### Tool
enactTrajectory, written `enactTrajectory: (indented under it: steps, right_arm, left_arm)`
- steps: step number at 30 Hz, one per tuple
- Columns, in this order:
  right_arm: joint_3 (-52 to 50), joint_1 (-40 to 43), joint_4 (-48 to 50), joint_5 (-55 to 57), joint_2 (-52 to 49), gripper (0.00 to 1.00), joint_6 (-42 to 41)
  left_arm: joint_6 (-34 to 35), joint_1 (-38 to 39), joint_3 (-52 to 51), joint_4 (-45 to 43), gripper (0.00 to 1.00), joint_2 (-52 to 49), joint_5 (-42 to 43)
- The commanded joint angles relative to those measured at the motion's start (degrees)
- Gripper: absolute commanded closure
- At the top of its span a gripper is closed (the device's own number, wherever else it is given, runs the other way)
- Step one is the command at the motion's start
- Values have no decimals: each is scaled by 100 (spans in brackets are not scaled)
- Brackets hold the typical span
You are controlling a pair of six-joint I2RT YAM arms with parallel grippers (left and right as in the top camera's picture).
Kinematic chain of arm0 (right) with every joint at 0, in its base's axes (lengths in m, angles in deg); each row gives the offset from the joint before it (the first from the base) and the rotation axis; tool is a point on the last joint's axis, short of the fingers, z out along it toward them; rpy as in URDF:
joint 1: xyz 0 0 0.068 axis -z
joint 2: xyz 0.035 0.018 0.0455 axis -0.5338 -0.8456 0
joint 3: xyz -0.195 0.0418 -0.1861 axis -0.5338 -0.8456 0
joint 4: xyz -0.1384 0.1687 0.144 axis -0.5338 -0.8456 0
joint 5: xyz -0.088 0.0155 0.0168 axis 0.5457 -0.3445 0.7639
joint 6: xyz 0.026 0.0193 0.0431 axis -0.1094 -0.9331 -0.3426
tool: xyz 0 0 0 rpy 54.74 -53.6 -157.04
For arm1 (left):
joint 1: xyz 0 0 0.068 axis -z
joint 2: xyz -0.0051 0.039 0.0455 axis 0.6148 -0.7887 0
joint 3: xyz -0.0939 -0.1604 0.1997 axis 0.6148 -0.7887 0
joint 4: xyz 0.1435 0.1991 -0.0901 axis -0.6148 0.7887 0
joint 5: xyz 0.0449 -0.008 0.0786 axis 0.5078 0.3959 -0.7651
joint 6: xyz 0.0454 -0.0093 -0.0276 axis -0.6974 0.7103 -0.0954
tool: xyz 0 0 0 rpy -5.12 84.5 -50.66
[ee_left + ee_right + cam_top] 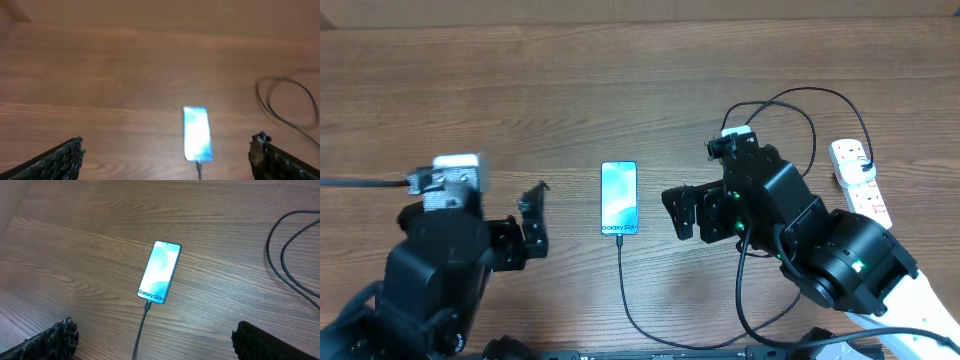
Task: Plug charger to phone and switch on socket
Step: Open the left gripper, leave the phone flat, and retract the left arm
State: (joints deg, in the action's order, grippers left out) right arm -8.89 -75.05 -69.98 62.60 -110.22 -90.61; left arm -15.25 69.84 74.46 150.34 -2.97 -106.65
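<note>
The phone [619,197] lies flat mid-table with its light-blue screen lit; it also shows in the left wrist view [197,133] and the right wrist view [159,272]. The thin black charger cable [625,290] sits in the phone's near end and runs toward the front edge, then loops up past the right arm [287,265]. The white socket strip [859,181] lies at the far right, partly hidden by the right arm. My left gripper [533,225] is open and empty left of the phone. My right gripper [678,212] is open and empty right of the phone.
The wooden table [620,90] carries cable loops at the back right [800,115]. A thin black cable [860,125] leaves the strip's far end. Both arm bodies fill the front corners.
</note>
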Motion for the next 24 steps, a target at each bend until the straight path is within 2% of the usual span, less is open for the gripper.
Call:
enactTrajectory:
  steps: [1,6,8,13,17,20,24]
  right_arm:
    - [142,11,11,-24,-168,0,2]
    - [142,11,-125,-17,-262,0,-24]
    - [142,13,-240,90,-260,0,-216]
    - [142,55,-807,1005,-258,0,-1244]
    - [142,293,-994,1056,-258,0,-1655]
    - [142,595,-1091,1054,-258,0,-2011]
    - [142,1246,-1355,1032,-258,0,-2149]
  left_arm:
    - [-66,-85,-529,-540,1,-59,-625]
    - [-514,-505,-789,-1412,1,-393,-603]
    - [-748,-850,-789,-1615,1,-566,-330]
    - [-1051,-2345,-787,-1974,1,-955,1043]
    - [-1338,-3399,-789,-1963,0,-990,2317]
    - [-1589,-3696,-789,-1965,0,-820,2839]
    - [-1602,-3672,-789,-1945,0,-350,2844]
